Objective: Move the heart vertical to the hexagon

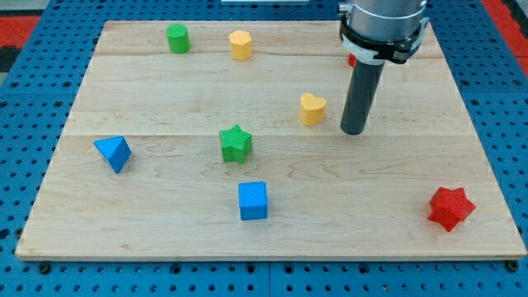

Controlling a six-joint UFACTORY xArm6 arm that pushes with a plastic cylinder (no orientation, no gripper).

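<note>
A yellow heart (pixel 312 108) lies a little right of the board's middle. A yellow hexagon (pixel 240 44) stands near the view's top, left of centre. My tip (pixel 354 130) rests on the board just to the right of the heart, a small gap apart from it. The hexagon is up and to the left of the heart.
A green cylinder (pixel 176 38) is at the top left, a green star (pixel 236 143) in the middle, a blue triangle (pixel 113 153) at the left, a blue cube (pixel 253 200) at the lower middle, a red star (pixel 450 207) at the lower right. A red block (pixel 351 59) is mostly hidden behind the rod. The wooden board (pixel 396 231) ends on a blue pegboard.
</note>
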